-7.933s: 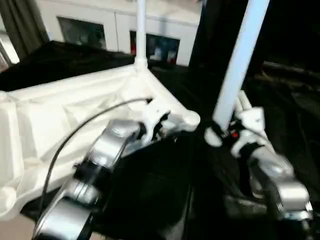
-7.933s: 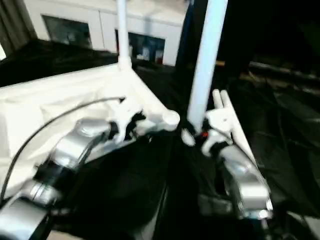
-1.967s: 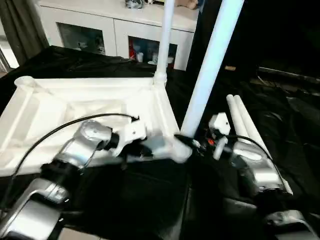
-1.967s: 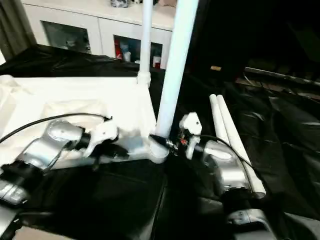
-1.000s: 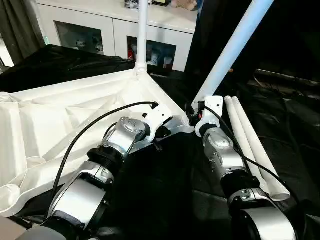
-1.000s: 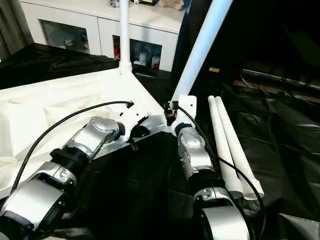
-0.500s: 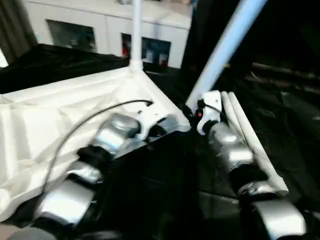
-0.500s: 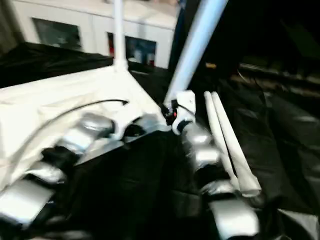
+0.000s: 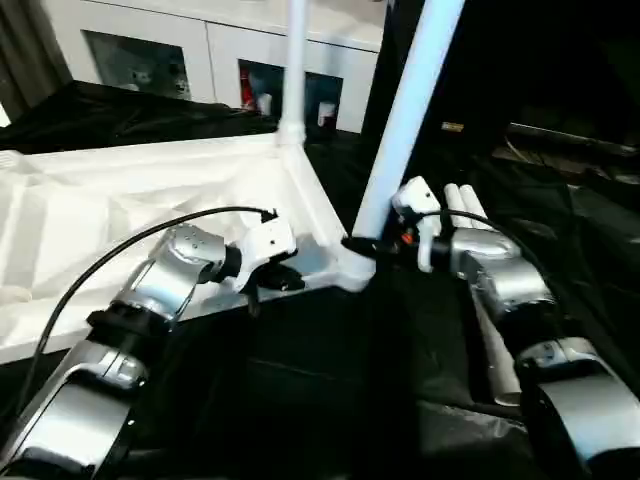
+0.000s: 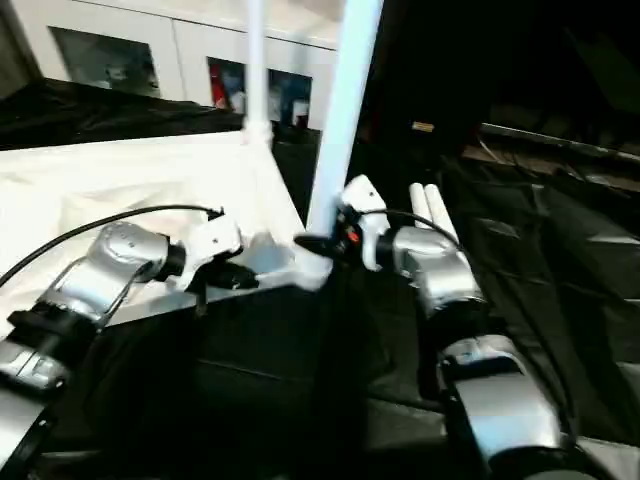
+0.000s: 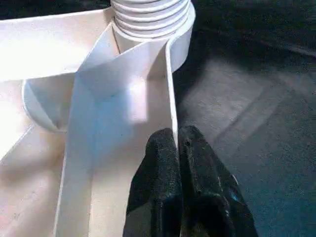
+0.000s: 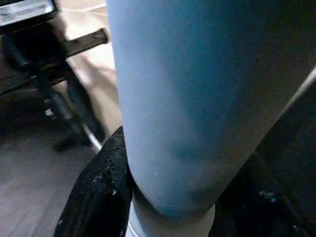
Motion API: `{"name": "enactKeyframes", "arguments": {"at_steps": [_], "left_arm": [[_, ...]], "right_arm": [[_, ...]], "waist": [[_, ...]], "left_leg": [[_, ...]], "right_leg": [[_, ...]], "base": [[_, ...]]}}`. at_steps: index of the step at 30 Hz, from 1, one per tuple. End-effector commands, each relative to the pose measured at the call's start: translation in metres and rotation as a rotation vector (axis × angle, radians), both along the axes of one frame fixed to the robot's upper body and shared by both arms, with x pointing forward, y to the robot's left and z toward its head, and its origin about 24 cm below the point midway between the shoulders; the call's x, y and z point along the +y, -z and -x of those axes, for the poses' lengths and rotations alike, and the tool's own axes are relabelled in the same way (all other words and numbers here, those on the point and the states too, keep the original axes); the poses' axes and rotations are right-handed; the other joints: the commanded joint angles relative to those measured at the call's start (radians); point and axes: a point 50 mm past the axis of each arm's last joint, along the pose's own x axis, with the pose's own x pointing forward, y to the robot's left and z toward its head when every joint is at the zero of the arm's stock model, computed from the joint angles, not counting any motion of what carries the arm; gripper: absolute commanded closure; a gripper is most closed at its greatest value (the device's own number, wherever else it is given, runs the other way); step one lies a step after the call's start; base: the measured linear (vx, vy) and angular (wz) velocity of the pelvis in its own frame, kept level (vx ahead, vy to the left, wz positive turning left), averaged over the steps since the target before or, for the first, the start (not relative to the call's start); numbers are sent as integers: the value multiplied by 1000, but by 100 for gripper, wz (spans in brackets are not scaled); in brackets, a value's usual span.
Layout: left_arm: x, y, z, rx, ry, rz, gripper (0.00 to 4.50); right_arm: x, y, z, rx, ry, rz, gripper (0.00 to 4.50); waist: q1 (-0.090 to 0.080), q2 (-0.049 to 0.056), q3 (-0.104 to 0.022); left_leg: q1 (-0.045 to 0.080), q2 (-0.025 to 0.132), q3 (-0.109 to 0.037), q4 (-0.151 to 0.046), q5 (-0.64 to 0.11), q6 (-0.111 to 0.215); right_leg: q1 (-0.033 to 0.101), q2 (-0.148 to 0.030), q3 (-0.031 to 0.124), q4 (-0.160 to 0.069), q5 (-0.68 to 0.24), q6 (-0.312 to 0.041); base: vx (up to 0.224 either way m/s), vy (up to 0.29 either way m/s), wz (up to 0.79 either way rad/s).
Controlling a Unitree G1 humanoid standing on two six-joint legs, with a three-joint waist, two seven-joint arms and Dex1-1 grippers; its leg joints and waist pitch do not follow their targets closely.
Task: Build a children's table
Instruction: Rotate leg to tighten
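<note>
since a second ago the leg (image 9: 405, 115) in the right tool (image 9: 362, 246) has swung from a rightward lean to a smaller one, its foot at the near corner socket (image 9: 352, 270) of the upturned table top (image 9: 130, 215) — and the whole view has shifted with the robot's head. the white top lies ribbed side up on a surface draped in black cloth (image 9: 300, 380), toward the robot's left, and a second leg (image 9: 294, 70) stands straight in the far corner socket. two more white legs (image 9: 470, 215) lie side by side on the cloth just right of the right forearm. the right tool's black fingers (image 12: 101, 192) are wrapped around the base of the held leg, just above the corner. the left tool (image 11: 177, 150) is pinched narrow on the thin outer wall of the top (image 11: 172, 94), near that same corner, whose ribbed socket (image 11: 150, 15) shows in the left wrist view. a black cable (image 9: 120, 255) arcs over the left forearm — behind the surface stands a white cabinet (image 9: 220, 55) with glass doors.
</note>
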Motion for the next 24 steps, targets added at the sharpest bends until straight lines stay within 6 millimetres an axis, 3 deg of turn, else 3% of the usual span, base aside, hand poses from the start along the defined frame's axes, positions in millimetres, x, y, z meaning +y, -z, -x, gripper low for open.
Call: {"name": "enactKeyframes", "arguments": {"at_steps": [1, 7, 12, 14, 16, 17, 21, 24], "left_arm": [[-6, 1, 9, 35, 107, -1, 450], [-4, 0, 10, 35, 118, 4, 450], [-4, 2, 4, 7, 53, -10, 450], [-4, 2, 4, 1, 42, -12, 450], [-7, 5, -5, -23, -58, -11, 450], [-10, 6, -9, -35, -113, -10, 450], [-25, 13, -22, -56, -297, 3, 450], [-40, 15, -24, -44, -341, 20, 450]], "right_arm": [[-15, 49, 28, 222, -50, 135, 264], [-17, 58, 39, 238, -104, 147, 264], [-13, 62, 34, 219, 26, 145, 264], [-12, 63, 33, 214, 51, 147, 264], [-9, 69, 25, 217, 257, 139, 264], [-6, 72, 24, 224, 326, 141, 264], [6, 88, 25, 287, 548, 145, 264], [13, 94, 26, 330, 656, 130, 264]], "waist": [[4, 18, -31], [8, 20, -30], [7, 22, -30], [8, 19, -26], [7, 20, -21], [3, 23, -17], [1, 21, -15], [2, 21, -14]], "left_leg": [[-7, 9, 20, -63, -79, 87], [-1, 6, 21, -66, -110, 59], [-1, 4, 20, -67, -112, 43], [-1, 4, 18, -70, -163, 29], [1, 2, 18, -73, -214, 10], [2, 0, 12, -77, -280, -15], [6, -4, 3, -79, -354, -26], [8, -6, 0, -78, -379, -24]], "right_leg": [[59, -53, 23, -33, -3, -316], [55, -51, 22, -37, -48, -300], [57, -49, 23, -37, -56, -292], [55, -51, 24, -47, -141, -271], [46, -50, 26, -59, -240, -242], [40, -48, 25, -68, -362, -199], [28, -47, 23, -86, -510, -127], [20, -48, 21, -95, -564, -100]], "base": [[0, 0, 0], [0, 0, 0], [0, 0, 0], [0, 0, 0], [0, 0, 0], [0, 0, 0], [-62, 2, -1], [0, 0, 0]]}}
